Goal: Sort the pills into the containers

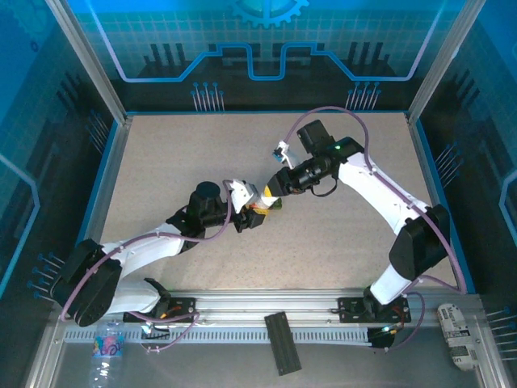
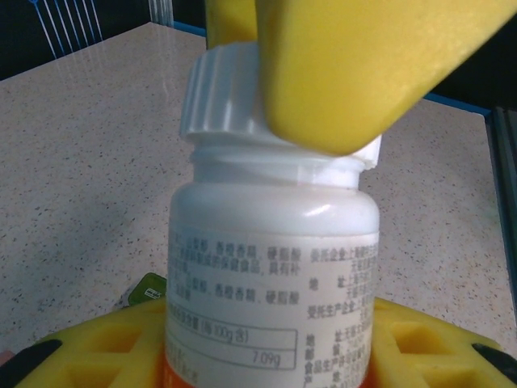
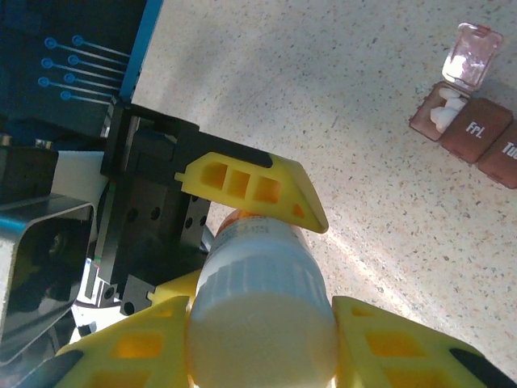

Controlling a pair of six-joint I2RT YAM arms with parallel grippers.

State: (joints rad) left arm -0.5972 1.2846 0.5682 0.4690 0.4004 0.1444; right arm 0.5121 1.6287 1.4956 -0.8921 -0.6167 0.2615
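Left gripper (image 2: 271,360): closed on the white bottle (image 2: 271,242), a yellow finger on each side low on the body, at the orange band. Its own camera shows the bottle upright, printed label facing the lens.

Right gripper (image 3: 262,352): closed on the bottle's ribbed white cap (image 3: 262,331), yellow fingers (image 3: 137,352) on both sides. In the left wrist view one of these fingers covers the right part of the cap (image 2: 222,89).

Overhead, the left gripper (image 1: 245,208) and the right gripper (image 1: 271,194) meet tip to tip near the middle of the table (image 1: 178,162). The bottle between them is mostly hidden there, and only the wrist cameras show the grips.

The right wrist view also takes in one finger of the left gripper (image 3: 250,190), lying against the bottle near its orange band.

Containers (image 3: 472,129): seen in the right wrist view, flat on the speckled surface and well apart from the bottle. Three dark red compartments are visible there. The end one has its clear pinkish lid (image 3: 468,56) standing open, with white pills (image 3: 447,109) inside. The next two are shut and carry white lettering. Overhead the strip cannot be made out.

Left wrist view: a green scrap (image 2: 149,289) on the surface just left of the bottle's base. What it is cannot be told.

Overhead, by the near rail: a water bottle (image 1: 107,343) at the left corner and a flat black piece (image 1: 283,343) midway.
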